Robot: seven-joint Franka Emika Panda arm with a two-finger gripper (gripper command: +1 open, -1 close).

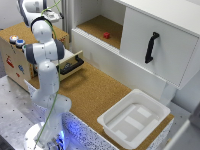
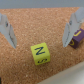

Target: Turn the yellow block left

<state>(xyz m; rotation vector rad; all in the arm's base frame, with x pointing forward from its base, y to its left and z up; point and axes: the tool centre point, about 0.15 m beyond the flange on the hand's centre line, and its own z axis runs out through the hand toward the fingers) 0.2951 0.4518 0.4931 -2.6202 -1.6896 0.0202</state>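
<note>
The yellow block (image 2: 40, 54) lies on the cork surface in the wrist view, with a dark letter N on its upper face. My gripper (image 2: 39, 44) hangs open above it, one grey finger (image 2: 8, 31) on each side and well apart from the block. Nothing is held between them. A purple block (image 2: 77, 38) with yellow lettering lies just beyond the other finger (image 2: 71, 29). In the exterior view the yellow block is hidden, and the white arm (image 1: 46, 55) reaches up toward the far left corner.
An open drawer (image 1: 71, 64) juts out beside the arm. A white bin (image 1: 134, 117) sits at the cork table's near right. A small red block (image 1: 106, 35) rests on the white cabinet's shelf, near the door with the black handle (image 1: 151, 47). A wooden box (image 1: 12, 55) stands at the left.
</note>
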